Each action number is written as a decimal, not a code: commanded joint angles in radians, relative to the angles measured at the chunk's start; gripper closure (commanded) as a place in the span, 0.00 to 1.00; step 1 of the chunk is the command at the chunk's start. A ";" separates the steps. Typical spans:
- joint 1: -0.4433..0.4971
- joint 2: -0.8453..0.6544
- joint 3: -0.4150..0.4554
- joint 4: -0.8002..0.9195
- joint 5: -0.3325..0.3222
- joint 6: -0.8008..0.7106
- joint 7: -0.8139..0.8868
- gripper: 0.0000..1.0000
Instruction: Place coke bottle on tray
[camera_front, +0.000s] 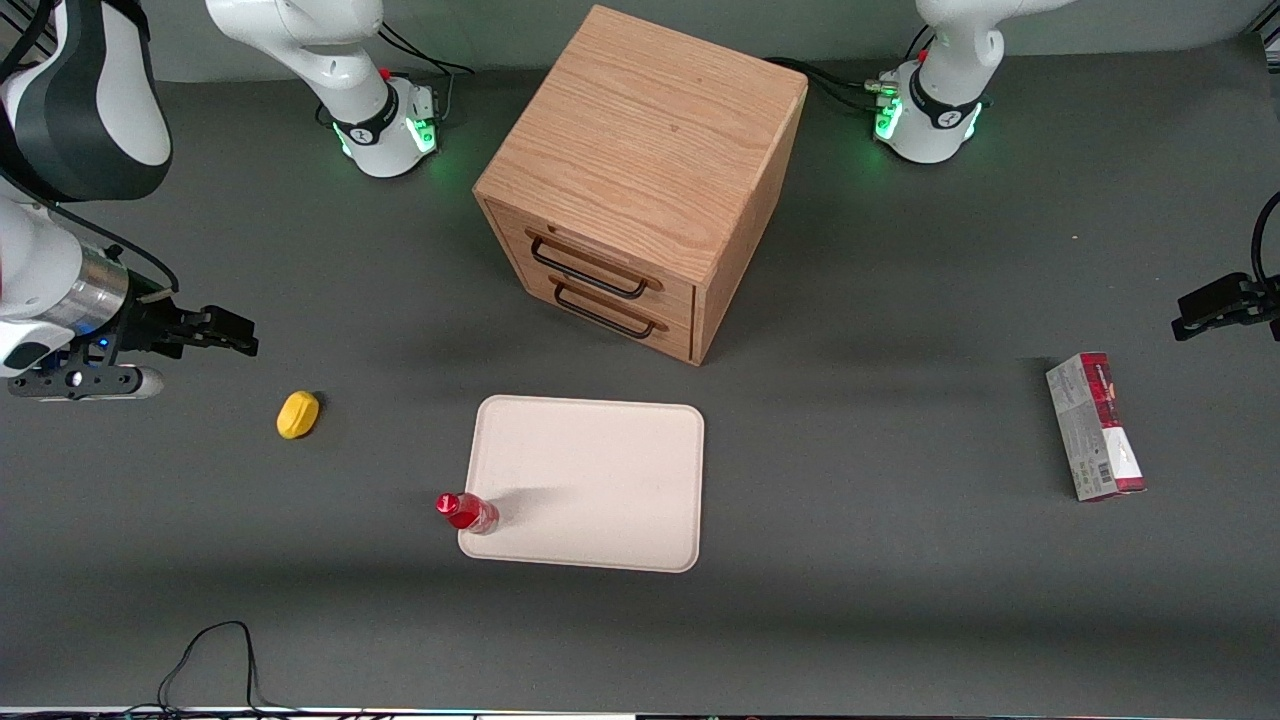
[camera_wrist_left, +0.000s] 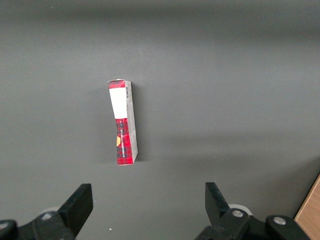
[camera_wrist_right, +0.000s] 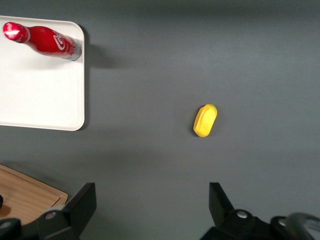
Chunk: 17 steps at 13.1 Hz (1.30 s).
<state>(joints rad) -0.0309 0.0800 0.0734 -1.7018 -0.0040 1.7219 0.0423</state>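
Observation:
The small red coke bottle (camera_front: 468, 512) (camera_wrist_right: 46, 41) stands upright on a corner of the cream-white tray (camera_front: 600, 470) (camera_wrist_right: 35, 95), the corner nearest the front camera on the working arm's side. My right gripper (camera_front: 225, 333) (camera_wrist_right: 152, 202) hangs open and empty well away from the tray, toward the working arm's end of the table, above bare mat. Its two black fingers (camera_wrist_right: 82, 202) stand wide apart with only grey table between them.
A yellow lemon-shaped object (camera_front: 298, 414) (camera_wrist_right: 205, 120) lies on the mat between the gripper and the tray. The wooden drawer cabinet (camera_front: 640, 180) stands farther from the camera than the tray. A red and white carton (camera_front: 1095, 425) (camera_wrist_left: 123, 121) lies toward the parked arm's end.

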 joint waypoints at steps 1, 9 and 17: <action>0.014 -0.003 -0.006 0.083 0.016 -0.068 -0.007 0.00; 0.002 0.009 -0.040 0.152 0.013 -0.193 -0.125 0.00; 0.000 0.035 -0.055 0.206 0.029 -0.193 -0.119 0.00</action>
<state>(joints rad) -0.0316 0.0956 0.0233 -1.5531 0.0016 1.5486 -0.0594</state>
